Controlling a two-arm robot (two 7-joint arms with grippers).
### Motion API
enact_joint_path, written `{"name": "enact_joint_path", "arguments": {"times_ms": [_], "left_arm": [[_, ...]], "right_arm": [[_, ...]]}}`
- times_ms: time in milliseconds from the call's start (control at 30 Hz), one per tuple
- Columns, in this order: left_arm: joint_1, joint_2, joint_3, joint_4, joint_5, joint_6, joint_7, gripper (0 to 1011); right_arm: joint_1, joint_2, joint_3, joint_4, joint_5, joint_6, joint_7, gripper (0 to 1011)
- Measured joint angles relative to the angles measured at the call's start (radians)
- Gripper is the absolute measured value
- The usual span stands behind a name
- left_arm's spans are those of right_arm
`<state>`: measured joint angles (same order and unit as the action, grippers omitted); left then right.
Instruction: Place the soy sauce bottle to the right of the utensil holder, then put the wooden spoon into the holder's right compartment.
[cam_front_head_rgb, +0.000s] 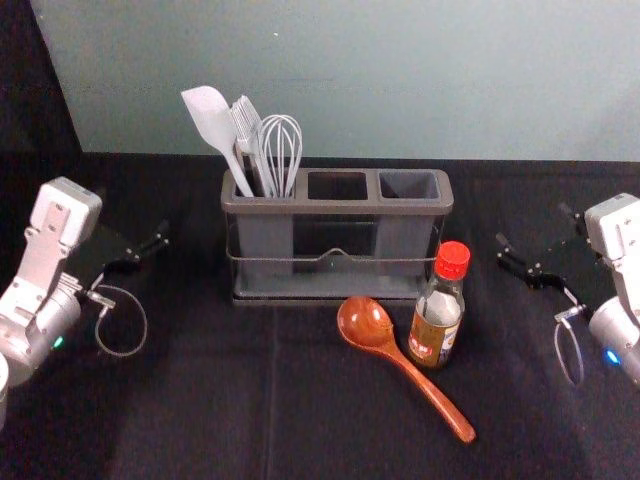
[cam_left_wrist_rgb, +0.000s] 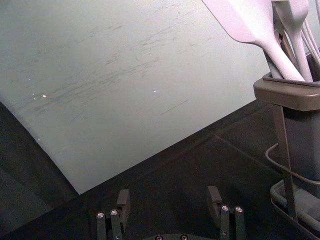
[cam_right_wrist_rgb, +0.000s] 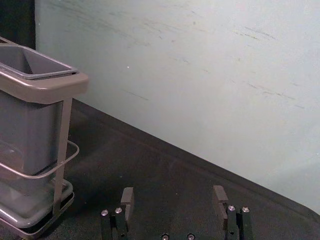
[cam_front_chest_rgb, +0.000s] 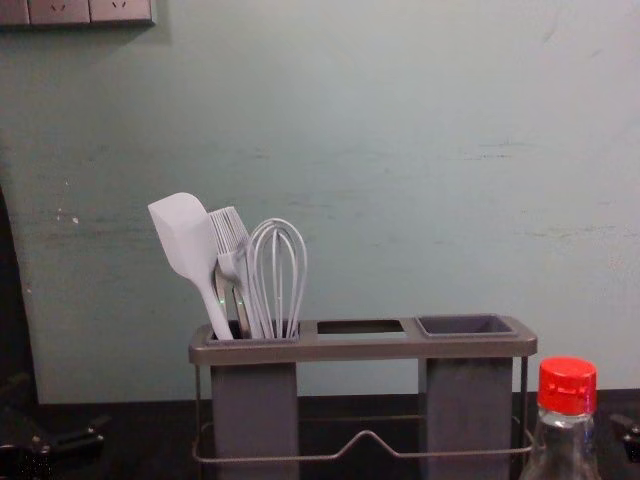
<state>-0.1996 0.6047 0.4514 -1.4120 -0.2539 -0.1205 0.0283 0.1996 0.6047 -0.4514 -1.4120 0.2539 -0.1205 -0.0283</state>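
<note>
Nearest me lies the wooden spoon (cam_front_head_rgb: 428, 392), its handle slanting towards me and to the right. Beside it the soy sauce bottle (cam_front_head_rgb: 438, 318) stands upright, before the right end of the utensil holder (cam_front_head_rgb: 338, 208). My left gripper (cam_front_head_rgb: 133, 213) and right gripper (cam_front_head_rgb: 533, 225) hang either side of the holder, each with fingers spread wide. Its left compartment holds a spatula (cam_front_head_rgb: 212, 122) and whisk (cam_front_head_rgb: 281, 152)

Grey-green wall (cam_front_head_rgb: 400, 90) (scuffed in places) behind a black-covered table (cam_front_head_rgb: 200, 420)
</note>
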Motion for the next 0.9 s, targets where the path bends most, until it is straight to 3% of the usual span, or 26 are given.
{"name": "enact_joint_path", "arguments": {"times_ms": [900], "left_arm": [[0.000,0.000,0.000,0.000,0.000,0.000,0.000,1005]], "right_arm": [[0.000,0.000,0.000,0.000,0.000,0.000,0.000,1003]]}}
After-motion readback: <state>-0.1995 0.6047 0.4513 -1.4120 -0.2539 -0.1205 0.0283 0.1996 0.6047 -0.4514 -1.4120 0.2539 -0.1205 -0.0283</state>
